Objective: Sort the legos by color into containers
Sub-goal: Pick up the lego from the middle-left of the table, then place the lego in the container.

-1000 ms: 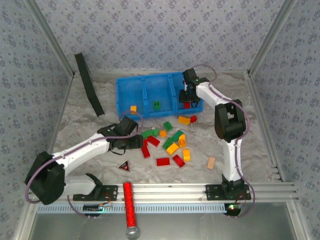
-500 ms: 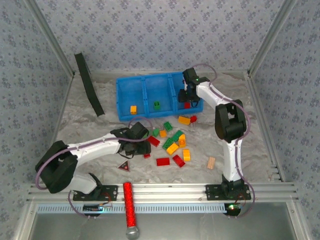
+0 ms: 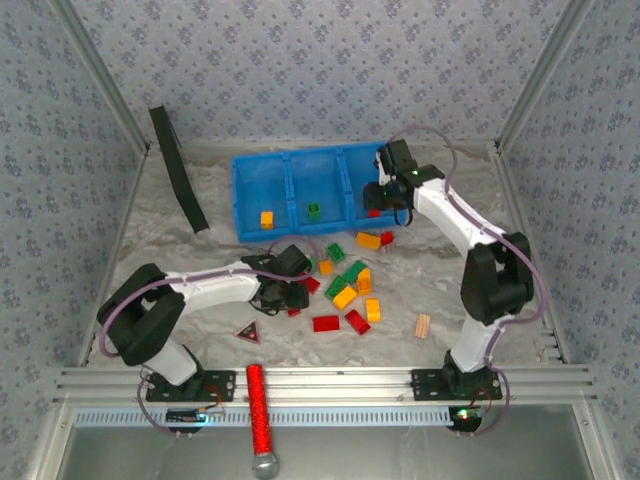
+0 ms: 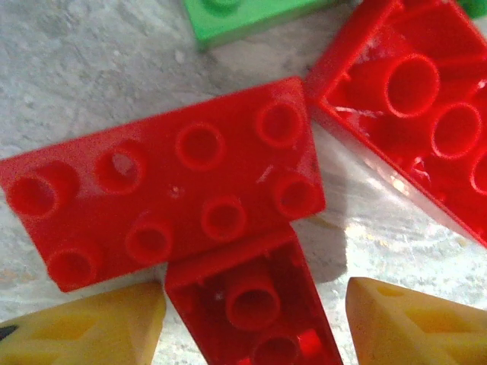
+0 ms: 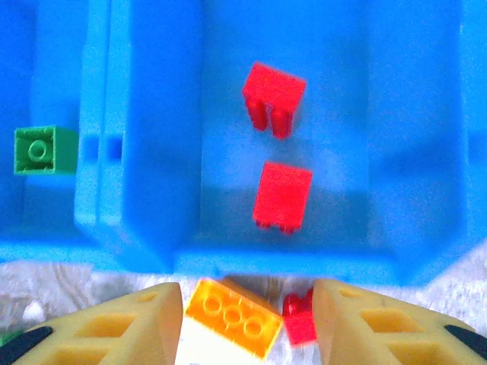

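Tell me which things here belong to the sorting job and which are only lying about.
Part of the job: the legos, red, green and yellow-orange; the blue bin with three compartments.
Just lying about: the tan ridged piece; the dark triangle; the black strip; the red cylinder.

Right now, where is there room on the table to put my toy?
Bare table lies left of the blue bin, by the black strip, and near-right, past the tan wooden piece. The middle is crowded with legos.
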Robot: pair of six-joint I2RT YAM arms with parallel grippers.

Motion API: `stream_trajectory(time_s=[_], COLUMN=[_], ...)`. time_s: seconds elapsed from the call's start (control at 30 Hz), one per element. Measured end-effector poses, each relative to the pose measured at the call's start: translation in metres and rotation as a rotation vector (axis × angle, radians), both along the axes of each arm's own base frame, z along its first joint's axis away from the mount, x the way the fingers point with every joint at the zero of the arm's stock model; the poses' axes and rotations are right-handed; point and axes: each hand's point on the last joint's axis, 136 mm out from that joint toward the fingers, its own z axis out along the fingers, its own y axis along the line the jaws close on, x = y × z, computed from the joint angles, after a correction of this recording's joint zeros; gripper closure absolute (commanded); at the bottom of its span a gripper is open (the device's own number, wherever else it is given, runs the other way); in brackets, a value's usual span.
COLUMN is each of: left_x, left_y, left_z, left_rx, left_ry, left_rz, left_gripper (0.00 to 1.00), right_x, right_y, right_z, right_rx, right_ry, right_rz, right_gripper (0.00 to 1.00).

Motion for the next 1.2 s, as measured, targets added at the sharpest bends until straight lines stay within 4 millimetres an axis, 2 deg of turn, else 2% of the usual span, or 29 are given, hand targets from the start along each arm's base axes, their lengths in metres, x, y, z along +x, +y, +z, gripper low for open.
stream_trajectory(time_s=[0.1, 0.17, 0.3, 0.37, 0.53, 0.63, 0.73, 0.97, 1.07, 1.2], left_x=[0.000, 0.000, -0.001, -0.001, -0.001, 0.003, 0.023, 0.106, 0.136, 0.179], left_y=[0.002, 0.004, 0.010, 0.010, 0.008, -0.006, -0.032, -0.122, -0.153, -0.194], left_z=[-0.001, -0.003, -0.004, -0.003, 0.000, 0.010, 0.044, 0.159, 0.185, 0.202], left_rx=[0.024, 0.041, 0.079, 0.085, 0.115, 0.110, 0.074, -0.076, -0.103, -0.136], left_ry=[0.006, 0.006, 0.003, 0.003, 0.013, 0.008, -0.054, -0.346, -0.431, -0.518], left_rz=[0.011, 0.016, 0.026, 0.021, -0.001, -0.046, -0.100, -0.213, -0.248, -0.282], left_gripper=[0.44, 0.51, 0.68, 0.74, 0.80, 0.81, 0.81, 0.81, 0.82, 0.82], right_x=[-0.026, -0.042, -0.072, -0.095, -0.144, -0.172, -0.194, -0.220, -0.226, -0.232], right_y=[-0.009, -0.015, -0.018, -0.016, -0.009, -0.012, -0.014, -0.015, -0.015, -0.011], right_z=[-0.001, -0.002, -0.003, -0.009, -0.033, -0.054, -0.069, -0.077, -0.079, -0.086], right_rx=[0.010, 0.018, 0.073, 0.100, 0.133, 0.136, 0.138, 0.185, 0.206, 0.220], right_ry=[0.013, 0.019, 0.027, 0.048, 0.111, 0.164, 0.197, 0.186, 0.177, 0.181], right_rz=[-0.018, -0.031, -0.034, -0.027, 0.001, -0.009, -0.020, -0.048, -0.061, -0.068], right_gripper=[0.50, 0.50, 0.49, 0.49, 0.49, 0.49, 0.49, 0.48, 0.48, 0.47])
